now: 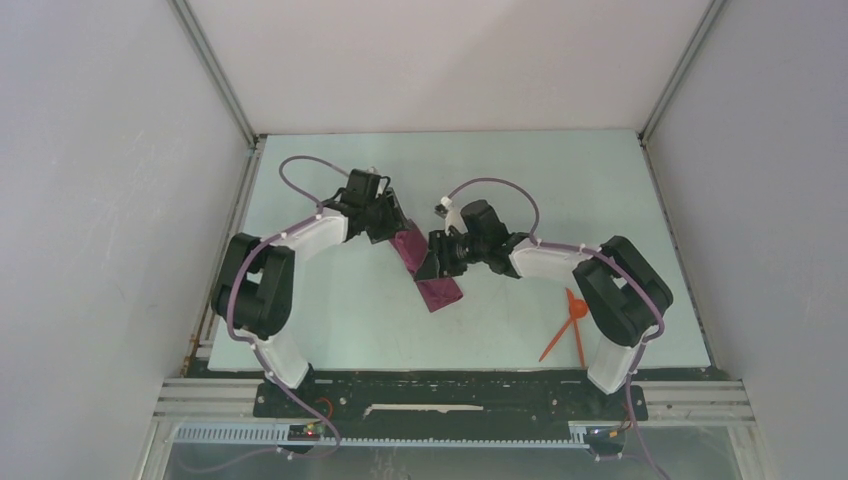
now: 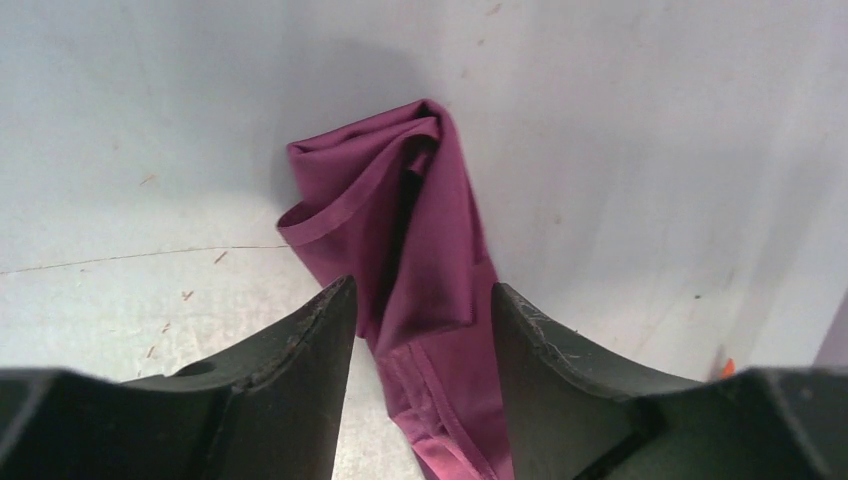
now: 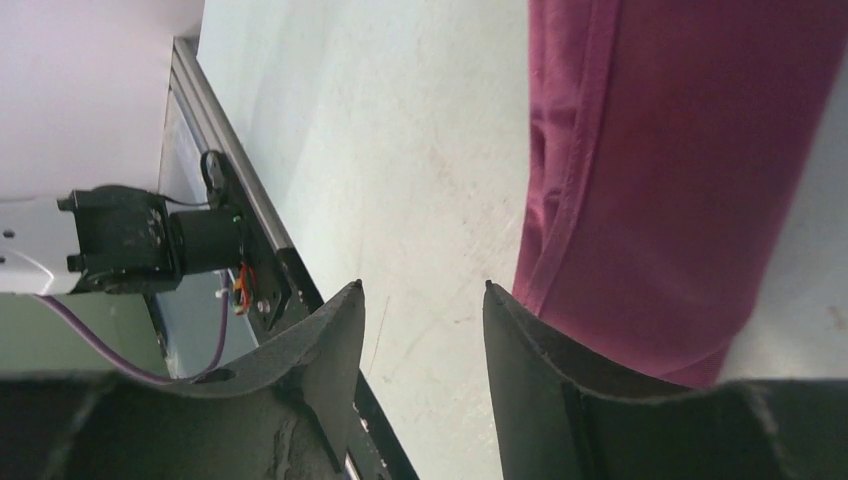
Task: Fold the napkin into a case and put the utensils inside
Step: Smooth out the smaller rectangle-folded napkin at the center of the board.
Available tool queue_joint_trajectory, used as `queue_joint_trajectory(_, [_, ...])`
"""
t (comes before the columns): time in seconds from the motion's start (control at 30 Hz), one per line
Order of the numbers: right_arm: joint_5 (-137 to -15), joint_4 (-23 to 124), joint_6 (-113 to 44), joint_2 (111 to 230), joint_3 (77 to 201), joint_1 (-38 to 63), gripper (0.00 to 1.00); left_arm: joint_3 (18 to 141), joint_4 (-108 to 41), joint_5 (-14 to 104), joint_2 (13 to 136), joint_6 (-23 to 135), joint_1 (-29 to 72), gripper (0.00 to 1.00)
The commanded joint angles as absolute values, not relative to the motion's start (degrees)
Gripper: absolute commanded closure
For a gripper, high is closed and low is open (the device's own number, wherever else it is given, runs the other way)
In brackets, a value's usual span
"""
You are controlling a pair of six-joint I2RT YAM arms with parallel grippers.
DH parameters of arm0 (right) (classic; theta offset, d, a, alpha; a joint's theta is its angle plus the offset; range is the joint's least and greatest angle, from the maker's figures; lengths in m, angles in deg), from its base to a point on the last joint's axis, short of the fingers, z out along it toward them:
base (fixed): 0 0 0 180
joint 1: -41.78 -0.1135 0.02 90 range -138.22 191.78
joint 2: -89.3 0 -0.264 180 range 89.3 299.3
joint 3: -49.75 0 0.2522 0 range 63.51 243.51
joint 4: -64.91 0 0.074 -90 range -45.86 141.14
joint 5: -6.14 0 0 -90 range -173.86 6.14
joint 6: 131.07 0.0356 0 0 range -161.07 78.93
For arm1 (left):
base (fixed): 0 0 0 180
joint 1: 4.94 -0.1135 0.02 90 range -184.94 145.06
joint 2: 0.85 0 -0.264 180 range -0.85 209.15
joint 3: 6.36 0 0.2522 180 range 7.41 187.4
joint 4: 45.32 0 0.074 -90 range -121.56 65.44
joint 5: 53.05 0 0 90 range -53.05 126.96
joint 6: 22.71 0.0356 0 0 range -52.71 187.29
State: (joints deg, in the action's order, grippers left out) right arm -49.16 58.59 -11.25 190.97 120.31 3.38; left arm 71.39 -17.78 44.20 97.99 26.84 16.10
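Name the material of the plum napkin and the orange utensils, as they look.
The napkin: woven cloth, probably cotton or a blend, matte; it slumps in soft folds and shows a stitched hem along its edges. The utensils: likely plastic, thin and straight, uniformly bright orange-red; too small in the top view to judge gloss.

**Layout: table, one moment**

The napkin point(image 1: 438, 292) lies mid-table point(image 1: 330, 330), a strip running far-left to near-right. The left gripper point(image 1: 399, 236) straddles its far end. The right gripper point(image 1: 438, 262) reaches over its middle to its left edge. The utensils point(image 1: 572, 322) lie near-right on the table, well apart from the napkin.
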Motion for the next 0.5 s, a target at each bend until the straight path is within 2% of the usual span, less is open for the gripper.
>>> queue_joint_trajectory(0.0, [-47.4,59.5,-13.7,191.0,119.1,2.7,0.46,73.5,-15.7,42.3,99.4,28.8,16.1,0.45])
queue_joint_trajectory(0.07, [-47.6,59.5,-14.3,191.8,118.4,2.5,0.47,74.0,-16.2,42.9,99.9,28.7,16.0,0.47])
queue_joint_trajectory(0.27, [-48.7,58.7,-16.7,191.1,114.8,2.2,0.51,73.5,-19.0,45.3,100.7,27.4,14.7,0.7])
queue_joint_trajectory(0.47, [-50.0,60.2,-16.6,193.0,111.5,2.2,0.54,73.2,-23.6,52.0,103.7,26.2,12.5,0.84])
